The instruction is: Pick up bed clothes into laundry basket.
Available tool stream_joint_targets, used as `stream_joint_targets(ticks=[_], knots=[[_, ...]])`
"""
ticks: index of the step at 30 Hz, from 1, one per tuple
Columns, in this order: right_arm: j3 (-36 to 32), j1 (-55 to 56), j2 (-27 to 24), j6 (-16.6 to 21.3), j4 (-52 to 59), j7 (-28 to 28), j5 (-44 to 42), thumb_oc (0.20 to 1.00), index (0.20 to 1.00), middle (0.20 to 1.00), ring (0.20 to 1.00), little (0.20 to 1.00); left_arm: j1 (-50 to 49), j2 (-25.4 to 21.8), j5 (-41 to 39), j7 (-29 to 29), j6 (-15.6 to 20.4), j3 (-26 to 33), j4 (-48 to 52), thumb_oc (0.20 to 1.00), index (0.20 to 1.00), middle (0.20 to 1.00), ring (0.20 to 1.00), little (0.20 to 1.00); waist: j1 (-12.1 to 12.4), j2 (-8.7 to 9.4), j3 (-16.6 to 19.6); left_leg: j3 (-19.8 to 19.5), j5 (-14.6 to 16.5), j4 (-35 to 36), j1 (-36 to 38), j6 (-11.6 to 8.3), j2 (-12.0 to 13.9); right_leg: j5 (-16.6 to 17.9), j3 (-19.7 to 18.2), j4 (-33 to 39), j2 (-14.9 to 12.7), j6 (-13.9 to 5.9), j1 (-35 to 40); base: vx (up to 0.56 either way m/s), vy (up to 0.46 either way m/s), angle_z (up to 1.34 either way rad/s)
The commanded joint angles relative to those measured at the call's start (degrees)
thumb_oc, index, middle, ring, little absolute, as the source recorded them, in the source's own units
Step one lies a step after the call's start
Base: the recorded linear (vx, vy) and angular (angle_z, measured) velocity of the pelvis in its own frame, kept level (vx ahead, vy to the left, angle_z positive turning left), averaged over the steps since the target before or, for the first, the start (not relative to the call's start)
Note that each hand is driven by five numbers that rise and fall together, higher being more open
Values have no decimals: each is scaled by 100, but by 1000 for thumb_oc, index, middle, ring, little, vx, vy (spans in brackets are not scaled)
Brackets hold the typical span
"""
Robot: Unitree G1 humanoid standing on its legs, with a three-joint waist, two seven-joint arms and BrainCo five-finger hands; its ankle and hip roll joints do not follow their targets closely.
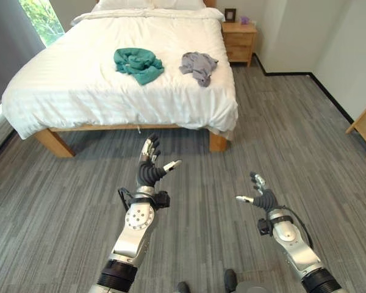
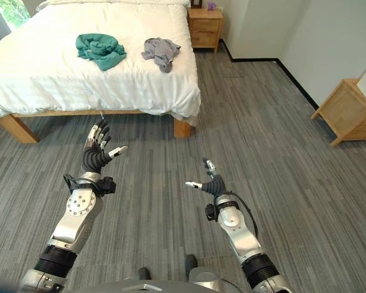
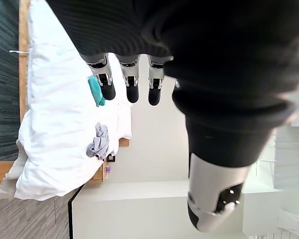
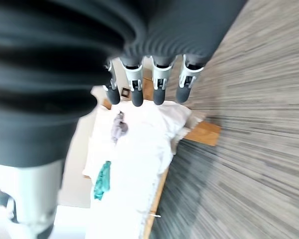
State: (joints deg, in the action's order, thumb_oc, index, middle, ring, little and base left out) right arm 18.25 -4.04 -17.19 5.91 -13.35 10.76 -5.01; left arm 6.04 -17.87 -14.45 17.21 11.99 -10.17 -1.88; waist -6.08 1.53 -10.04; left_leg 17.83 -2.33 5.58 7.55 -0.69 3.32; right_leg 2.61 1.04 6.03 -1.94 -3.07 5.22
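on bed, teal garment, grey garment crumpled

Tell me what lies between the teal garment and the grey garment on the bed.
Bare white bedding separates the teal garment and grey garment, per the left eye view.

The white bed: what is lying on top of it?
On the white bed lie a crumpled teal garment and, apart from it, a crumpled grey garment. Whatever lies under them or under the duvet is covered.
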Motion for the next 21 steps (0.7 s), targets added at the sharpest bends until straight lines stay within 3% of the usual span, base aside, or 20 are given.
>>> stream_joint_targets(ticks=[1, 18, 21], knots=[[26, -91, 63, 397, 460, -46, -92, 1000, 1000, 1000, 1000, 1000, 72, -237, 367, 49, 300, 214, 229, 1000, 1000, 1000, 1000, 1000, -47, 239, -51, -309, 427, -58, 303, -609, 494, -24, -43, -103, -800, -612, -2, 0, 0, 0], [-108, -13, -155, 331, 748, 139, 314, 1000, 1000, 1000, 1000, 1000, -390, -129, 14, 57, 289, 354, 235, 1000, 1000, 1000, 1000, 1000, -26, 209, -133, -365, 395, -58, 308, -638, 568, -122, -6, -149, -704, -544, 9, 6, -17, 1], [-89, -61, -187, 348, 726, 180, 311, 1000, 1000, 1000, 1000, 1000, -415, -142, -115, 61, 291, 347, 212, 1000, 1000, 1000, 1000, 1000, 8, 214, -231, -409, 251, -173, 240, -656, 637, -244, -113, -161, -609, -469, 33, -8, -92, -1]])
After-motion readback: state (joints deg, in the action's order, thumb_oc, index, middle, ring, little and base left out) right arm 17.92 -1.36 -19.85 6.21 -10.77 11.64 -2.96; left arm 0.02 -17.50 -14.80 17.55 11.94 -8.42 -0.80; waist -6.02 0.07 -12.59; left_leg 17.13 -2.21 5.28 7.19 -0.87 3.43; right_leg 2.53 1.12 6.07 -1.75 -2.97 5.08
